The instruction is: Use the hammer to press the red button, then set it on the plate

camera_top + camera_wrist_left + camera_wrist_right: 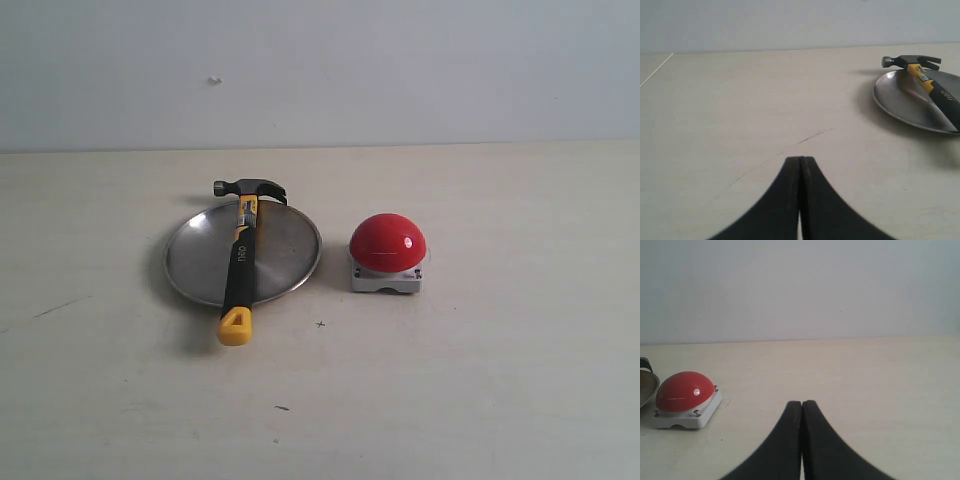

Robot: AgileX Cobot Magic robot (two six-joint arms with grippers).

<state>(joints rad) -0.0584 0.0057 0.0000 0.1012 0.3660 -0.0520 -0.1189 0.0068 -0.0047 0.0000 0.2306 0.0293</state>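
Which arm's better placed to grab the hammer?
Probably left: the hammer lies across the plate on its side, in its wrist view; the right wrist view mainly shows the red button.

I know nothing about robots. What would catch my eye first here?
The glossy red button on its grey base, standing on the pale table just right of the silver plate. Next, the hammer lying across that plate, its yellow end sticking out past the near rim. Each wrist camera shows black fingers pressed shut on nothing: left fingers, right fingers.
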